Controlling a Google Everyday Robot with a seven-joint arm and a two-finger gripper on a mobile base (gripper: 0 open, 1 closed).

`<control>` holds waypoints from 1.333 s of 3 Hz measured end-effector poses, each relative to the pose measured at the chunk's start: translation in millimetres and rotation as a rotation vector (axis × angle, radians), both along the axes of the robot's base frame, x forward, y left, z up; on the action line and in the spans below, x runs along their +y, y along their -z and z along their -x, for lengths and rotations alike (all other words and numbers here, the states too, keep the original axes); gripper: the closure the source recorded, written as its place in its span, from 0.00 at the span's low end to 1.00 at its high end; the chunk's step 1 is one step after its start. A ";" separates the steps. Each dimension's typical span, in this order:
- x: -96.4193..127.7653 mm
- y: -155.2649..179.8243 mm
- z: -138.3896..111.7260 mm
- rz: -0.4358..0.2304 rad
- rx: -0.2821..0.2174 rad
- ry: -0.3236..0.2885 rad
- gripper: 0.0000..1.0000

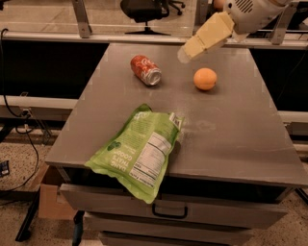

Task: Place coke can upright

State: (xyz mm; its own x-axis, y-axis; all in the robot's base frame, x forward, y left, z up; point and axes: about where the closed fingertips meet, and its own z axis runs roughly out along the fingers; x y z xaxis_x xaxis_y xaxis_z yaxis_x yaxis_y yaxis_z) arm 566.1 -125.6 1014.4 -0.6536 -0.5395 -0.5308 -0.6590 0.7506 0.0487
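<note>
The coke can [146, 69] lies on its side on the surface [231, 139], left of the orange [205, 79]. The claw [188, 50] hovers up-left of the orange; its spread I cannot tell. Likely the approach step: next, descend left of the orange onto the can

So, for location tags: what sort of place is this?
Probably an office or lab: a grey drawer cabinet holding the coke can, an office chair behind, floor cables. The gripper hangs above the cabinet's far side, near the orange.
</note>
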 end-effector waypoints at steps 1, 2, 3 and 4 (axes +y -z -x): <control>26.7 -14.1 -19.5 -0.057 0.002 0.006 0.00; 58.7 -15.5 -41.0 -0.094 0.004 0.010 0.00; 83.1 -3.0 -63.6 -0.078 -0.009 0.040 0.00; 70.3 38.9 -107.2 0.014 -0.027 0.111 0.00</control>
